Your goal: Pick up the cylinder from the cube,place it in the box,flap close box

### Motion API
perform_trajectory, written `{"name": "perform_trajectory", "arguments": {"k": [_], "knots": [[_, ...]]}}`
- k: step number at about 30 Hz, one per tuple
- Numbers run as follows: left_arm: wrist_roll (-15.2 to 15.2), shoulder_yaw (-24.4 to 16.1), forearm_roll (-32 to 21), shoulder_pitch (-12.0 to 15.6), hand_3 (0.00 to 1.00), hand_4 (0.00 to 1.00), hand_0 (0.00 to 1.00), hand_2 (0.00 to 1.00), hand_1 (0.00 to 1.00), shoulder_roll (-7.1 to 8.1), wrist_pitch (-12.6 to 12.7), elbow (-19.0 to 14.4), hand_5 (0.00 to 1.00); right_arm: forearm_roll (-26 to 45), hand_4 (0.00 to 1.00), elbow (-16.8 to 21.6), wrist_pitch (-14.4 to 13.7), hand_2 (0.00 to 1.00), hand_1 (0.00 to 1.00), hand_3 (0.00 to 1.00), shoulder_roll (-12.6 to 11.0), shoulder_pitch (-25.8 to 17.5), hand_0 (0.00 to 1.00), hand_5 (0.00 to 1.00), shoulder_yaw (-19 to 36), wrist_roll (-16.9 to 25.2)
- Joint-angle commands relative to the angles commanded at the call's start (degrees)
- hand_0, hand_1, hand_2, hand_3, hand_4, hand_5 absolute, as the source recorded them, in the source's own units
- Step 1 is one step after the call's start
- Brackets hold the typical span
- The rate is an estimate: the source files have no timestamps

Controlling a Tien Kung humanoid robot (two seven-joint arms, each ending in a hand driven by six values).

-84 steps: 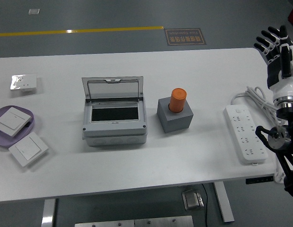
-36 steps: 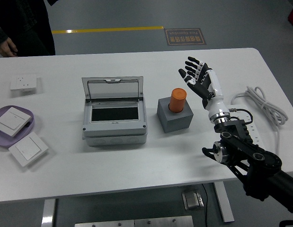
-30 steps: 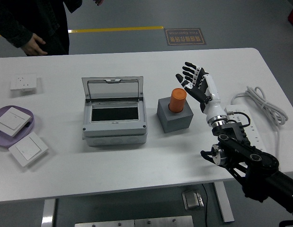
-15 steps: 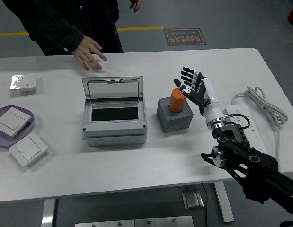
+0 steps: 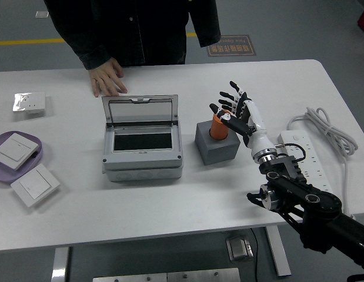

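Note:
An orange cylinder (image 5: 217, 127) stands upright in the top of a grey cube (image 5: 216, 144) right of the table's middle. My right hand (image 5: 233, 112) is at the cylinder's right side with its fingers spread around the top, and it holds nothing. The grey box (image 5: 142, 147) stands left of the cube with its clear flap (image 5: 139, 110) raised at the back and its dark inside showing. My left arm is out of view.
A person in dark clothes stands at the far edge with one hand (image 5: 107, 79) flat on the table behind the box. A white power strip (image 5: 302, 155) and cable (image 5: 330, 133) lie at the right. Wall switches (image 5: 34, 185), a purple tray (image 5: 32, 141) and a socket (image 5: 28, 102) lie at the left.
My right hand came in from the far right and has closed in on the cylinder's right side. The person stepped up to the far edge and laid a hand on the table.

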Motion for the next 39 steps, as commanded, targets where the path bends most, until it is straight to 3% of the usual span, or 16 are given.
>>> {"name": "perform_trajectory", "arguments": {"k": [14,20,21,26,27,32,33,38,39], "knots": [[-0.08,0.24,-0.12,0.03,0.621,0.695,0.617,0.542,0.588,-0.02,-0.02,-0.05,0.231,0.47,0.907,-0.69,0.69,0.826,0.786,0.952,0.21,-0.04,0.808,0.244,-2.18,-0.87],[-0.03,0.32,0.26,0.13,0.621,0.695,0.616,0.542,0.588,0.09,-0.09,-0.17,0.231,0.35,0.907,-0.83,0.66,0.81,0.779,0.931,0.25,-0.29,0.805,0.243,-2.47,-1.09],[0.01,0.28,0.37,0.16,0.62,0.695,0.616,0.541,0.588,0.11,-0.1,-0.18,0.231,0.23,0.887,-0.8,0.6,0.773,0.757,0.868,0.26,-0.35,0.79,0.232,-2.47,-1.15],[0.09,0.23,0.64,0.25,0.62,0.695,0.616,0.541,0.588,0.09,-0.09,-0.23,0.231,-0.12,0.887,-0.67,0.42,0.773,0.757,0.868,0.22,-0.45,0.79,0.232,-2.49,-1.31],[0.07,0.26,0.62,0.25,0.62,0.694,0.616,0.541,0.588,0.08,-0.09,-0.24,0.232,-0.1,0.752,-0.69,0.39,0.738,0.73,0.797,0.22,-0.47,0.791,0.128,-2.52,-1.31],[0.08,0.21,0.7,0.2,0.62,0.694,0.616,0.541,0.588,0.01,-0.08,-0.23,0.232,-0.26,0.752,-0.73,0.2,0.738,0.73,0.797,0.31,-0.52,0.791,0.128,-2.83,-1.38],[0.09,0.17,0.75,0.18,0.62,0.694,0.616,0.541,0.588,0.01,-0.08,-0.23,0.231,-0.34,0.653,-0.71,0.16,0.687,0.71,0.666,0.35,-0.52,0.781,0.097,-2.88,-1.41],[0.11,0.07,0.87,0.04,0.62,0.694,0.616,0.541,0.588,-0.01,-0.06,-0.2,0.231,-1.19,0.653,-0.41,-0.06,0.687,0.71,0.666,0.46,-0.47,0.781,0.097,-3.17,-1.8],[0.1,0.08,0.86,0.03,0.62,0.693,0.616,0.541,0.587,-0.02,-0.07,-0.21,0.231,-1.3,0.544,-0.37,-0.08,0.64,0.69,0.62,0.48,-0.46,0.763,0.036,-3.21,-1.86]]}}
